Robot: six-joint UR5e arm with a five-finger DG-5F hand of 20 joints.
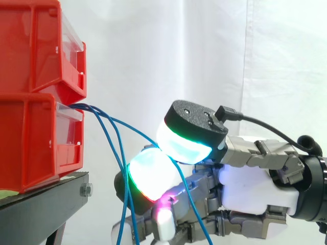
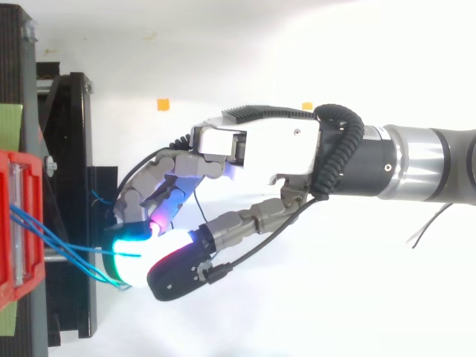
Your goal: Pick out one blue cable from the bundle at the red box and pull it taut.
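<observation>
The robot hand point(image 1: 253, 191) has a white palm block and grey, segmented metal fingers point(image 1: 255, 153). Its fingertips point(image 1: 153, 173) are thick, rounded pads that glow white, edged in green, cyan, red and magenta. One pad carries a black cap point(image 1: 196, 116) dotted with small screws. From above, the back of the robot hand is a pale grey shell with a ribbed black patch. Behind it come a black wrist point(image 2: 368, 160), a silver ring and the grey arm point(image 2: 455, 163).

At the lower left of the side view, a black stand point(image 1: 46, 201) carries two red bins. The lower red bin point(image 1: 30, 143) sits directly on its top. The upper red bin point(image 1: 30, 46) is stacked on the lower one. A bit of green sheet point(image 1: 5, 194) shows just under the lower bin at the left edge. A bolt point(image 1: 86, 190) sits at the stand's front corner.
</observation>
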